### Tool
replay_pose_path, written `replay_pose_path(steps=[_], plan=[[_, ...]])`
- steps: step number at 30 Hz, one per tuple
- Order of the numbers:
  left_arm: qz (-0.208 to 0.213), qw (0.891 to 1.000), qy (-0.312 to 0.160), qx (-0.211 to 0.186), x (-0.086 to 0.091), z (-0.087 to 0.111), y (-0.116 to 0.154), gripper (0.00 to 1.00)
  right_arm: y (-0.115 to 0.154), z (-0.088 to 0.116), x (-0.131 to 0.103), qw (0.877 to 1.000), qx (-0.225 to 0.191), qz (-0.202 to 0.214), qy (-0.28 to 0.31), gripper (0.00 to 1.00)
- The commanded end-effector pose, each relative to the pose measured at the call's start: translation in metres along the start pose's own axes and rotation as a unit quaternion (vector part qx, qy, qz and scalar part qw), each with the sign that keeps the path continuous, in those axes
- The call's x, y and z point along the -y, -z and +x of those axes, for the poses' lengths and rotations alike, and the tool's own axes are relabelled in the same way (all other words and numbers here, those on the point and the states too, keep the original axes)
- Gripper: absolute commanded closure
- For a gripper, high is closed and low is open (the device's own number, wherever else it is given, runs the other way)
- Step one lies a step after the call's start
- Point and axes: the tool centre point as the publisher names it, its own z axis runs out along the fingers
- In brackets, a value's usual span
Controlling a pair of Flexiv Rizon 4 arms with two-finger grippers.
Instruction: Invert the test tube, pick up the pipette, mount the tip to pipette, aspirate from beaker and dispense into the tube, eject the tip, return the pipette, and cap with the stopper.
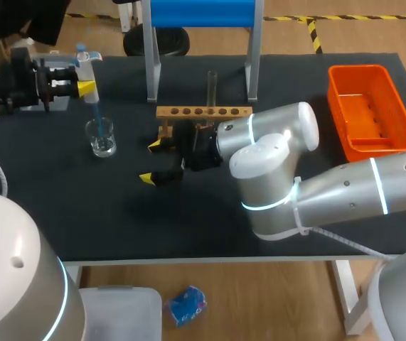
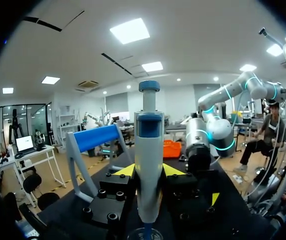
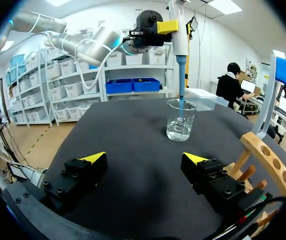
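Observation:
My left gripper (image 1: pixel 84 79) (image 2: pixel 149 171) is shut on the white and blue pipette (image 1: pixel 89 62) (image 2: pixel 149 135), holding it upright at the table's far left. The pipette's blue tip (image 1: pixel 98 117) (image 3: pixel 181 82) reaches down into the glass beaker (image 1: pixel 102 139) (image 3: pixel 180 120), which holds a little clear liquid. A test tube (image 1: pixel 212 85) stands upright in the wooden rack (image 1: pixel 203 111) (image 3: pixel 263 157). My right gripper (image 1: pixel 153 161) (image 3: pixel 145 160) is open and low over the mat just in front of the rack, pointing toward the beaker, nothing between its fingers.
An orange bin (image 1: pixel 368 106) (image 2: pixel 173 149) sits at the far right of the black mat. A blue-topped metal stand (image 1: pixel 203 14) (image 2: pixel 95 138) rises behind the rack. My right arm (image 1: pixel 281 163) lies across the middle right of the table.

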Motion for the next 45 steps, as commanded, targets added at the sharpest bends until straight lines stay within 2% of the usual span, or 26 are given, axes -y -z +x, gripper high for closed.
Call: replay_pose_path(steps=[1,18,45], plan=[[0.001,1.0,-0.001,0.002,-0.003,0.0,-0.001,1.0,-0.001,0.0,0.0,1.0,0.001,0.0,0.0,0.0],[0.009,1.0,0.001,0.003,-0.013,0.003,-0.002,1.0,-0.001,0.0,0.0,1.0,0.001,0.0,0.0,0.0],[0.004,1.0,0.002,0.006,-0.015,0.005,-0.002,1.0,-0.001,0.0,0.0,1.0,0.001,0.0,0.0,0.0]])
